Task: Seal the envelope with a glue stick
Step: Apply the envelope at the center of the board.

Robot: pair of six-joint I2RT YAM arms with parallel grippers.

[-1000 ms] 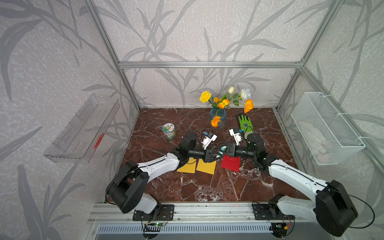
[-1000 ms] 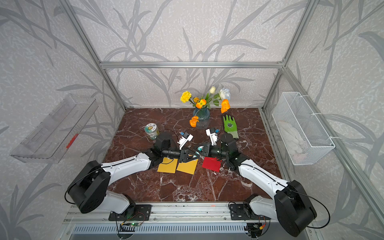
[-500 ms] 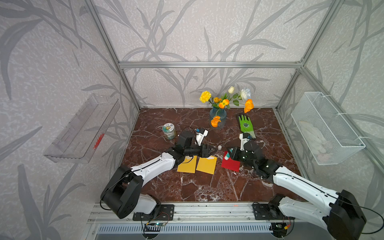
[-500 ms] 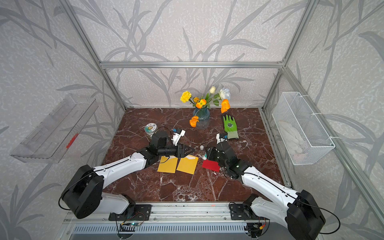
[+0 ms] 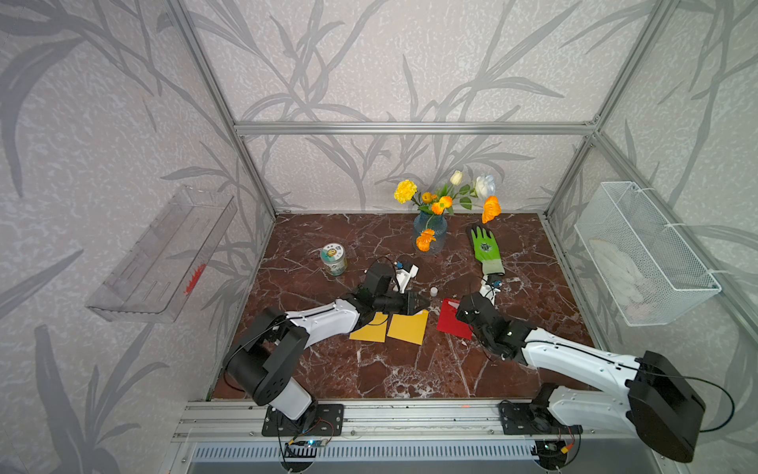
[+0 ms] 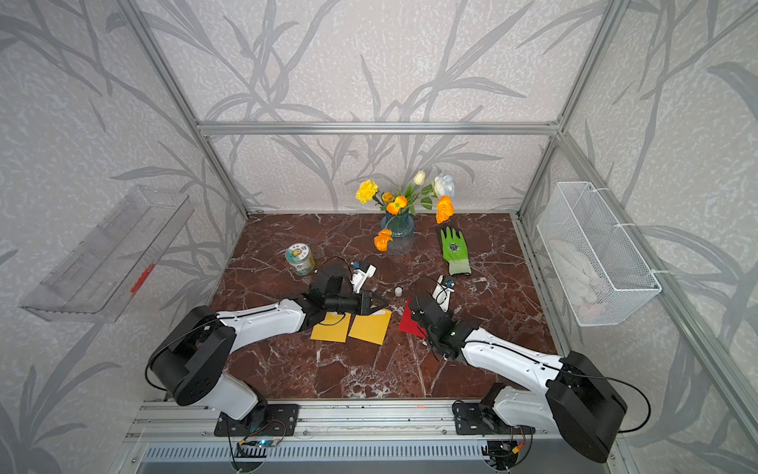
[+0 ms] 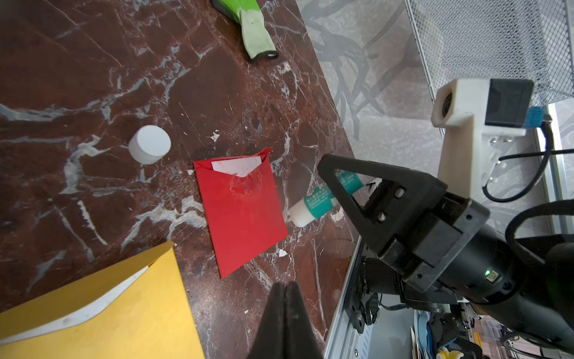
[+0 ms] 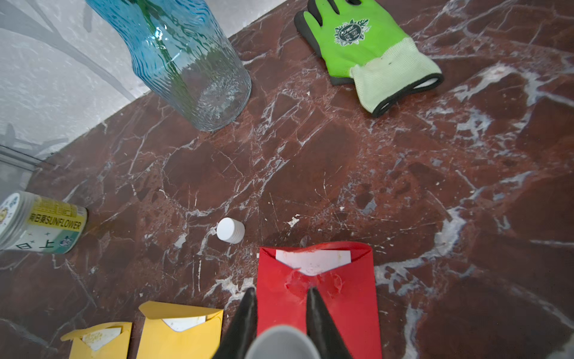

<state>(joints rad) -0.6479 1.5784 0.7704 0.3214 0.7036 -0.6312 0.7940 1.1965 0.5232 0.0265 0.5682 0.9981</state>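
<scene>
- On your red-brown marble desk [image 5: 369, 369], a blue glass vase [image 5: 429, 232] of yellow, orange and white flowers [image 5: 443, 201] stands near the back wall.
- A green work glove [image 5: 485, 250] lies flat just beside the vase.
- A labelled jar [image 5: 334, 259] stands upright, well apart from the glove.
- You have a clear tray [image 5: 164, 254] on the left wall and a white wire basket [image 5: 615, 230] on the right.

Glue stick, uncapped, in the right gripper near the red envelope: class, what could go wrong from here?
1. The red envelope lies loose; the left gripper is shut and off it, so a stroke of the glue stick may drag it.
2. Its paper is already puckered below the opening and may tear.
3. The cap stands close by and could be knocked over.
</scene>
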